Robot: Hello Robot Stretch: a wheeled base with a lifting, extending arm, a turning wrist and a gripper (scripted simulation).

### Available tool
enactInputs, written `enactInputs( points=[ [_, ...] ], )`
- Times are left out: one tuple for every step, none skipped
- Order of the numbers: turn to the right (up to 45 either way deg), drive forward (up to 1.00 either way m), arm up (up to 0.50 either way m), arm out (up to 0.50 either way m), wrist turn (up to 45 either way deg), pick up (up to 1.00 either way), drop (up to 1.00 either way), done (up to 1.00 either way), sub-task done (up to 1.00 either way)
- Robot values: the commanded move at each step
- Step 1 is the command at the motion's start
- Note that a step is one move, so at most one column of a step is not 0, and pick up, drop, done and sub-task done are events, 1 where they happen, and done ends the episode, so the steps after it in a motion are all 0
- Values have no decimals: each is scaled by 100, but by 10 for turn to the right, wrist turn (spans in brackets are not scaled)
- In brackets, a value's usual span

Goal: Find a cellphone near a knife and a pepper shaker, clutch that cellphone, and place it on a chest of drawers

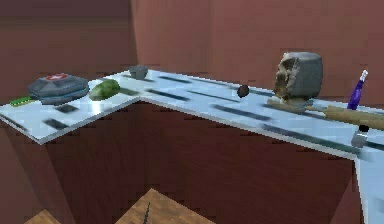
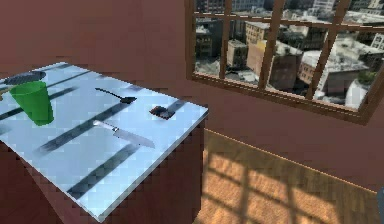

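Daylight comes through the window (image 2: 285, 50) in the arm side view and lays bright patches, crossed by the frame's shadows, on the wooden floor (image 2: 270, 185). The pale counter (image 2: 110, 160) shines, with dark streaks. In the forward view the walls (image 1: 200, 30) are dim and the L-shaped counter (image 1: 200, 102) softly lit.

A pale counter (image 1: 215, 108) bends along red-brown walls (image 1: 200, 35) in the forward view, with wood floor (image 1: 160, 208) at 6 o'clock. In the arm side view a window (image 2: 290, 50) at 1 o'clock shows city blocks, and sun stripes the floor at 5 o'clock.
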Motion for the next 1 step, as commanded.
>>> enactInputs(
  points=[
    [0, 0, 38, 0, 0, 0, 0, 0, 0]
  ],
)
